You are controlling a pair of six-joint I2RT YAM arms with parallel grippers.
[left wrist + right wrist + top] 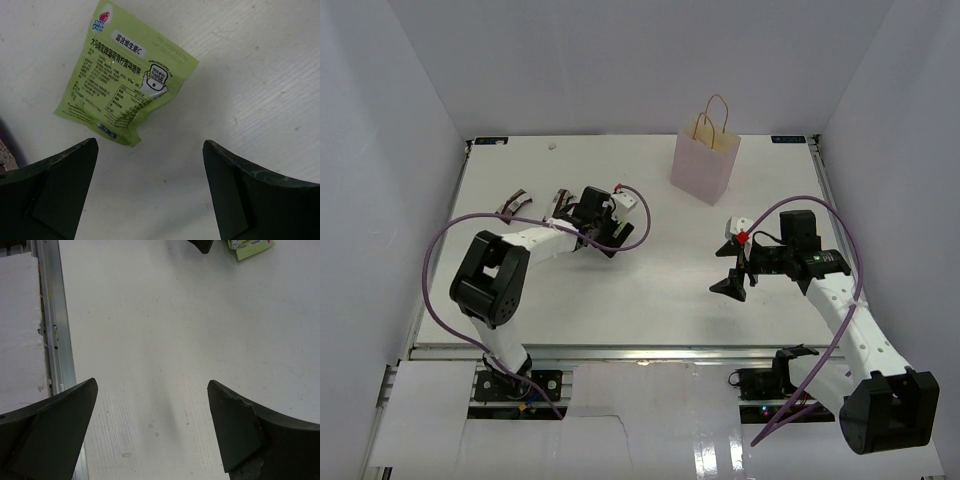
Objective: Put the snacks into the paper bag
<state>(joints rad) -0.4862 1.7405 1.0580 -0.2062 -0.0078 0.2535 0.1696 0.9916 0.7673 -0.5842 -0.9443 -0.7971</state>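
White desk (650,300), white walls (620,60). We see one light green flat plastic pouch (125,75) lying label-up just left of the desk's middle. Its long axis is skewed diagonally to the left gripper (149,150), which hangs spread just short of it, probably lining up a pick. Right gripper (730,268) is spread and empty. Pale pink paper bag (705,165) stands upright by the far edge, mouth up.

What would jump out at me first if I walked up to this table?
The pale pink paper bag standing upright at the far side of the white table catches the eye first. Next comes a light green pouch lying flat just ahead of the left hand, whose fingers are spread wide. The right hand hangs open above the tabletop, holding nothing.
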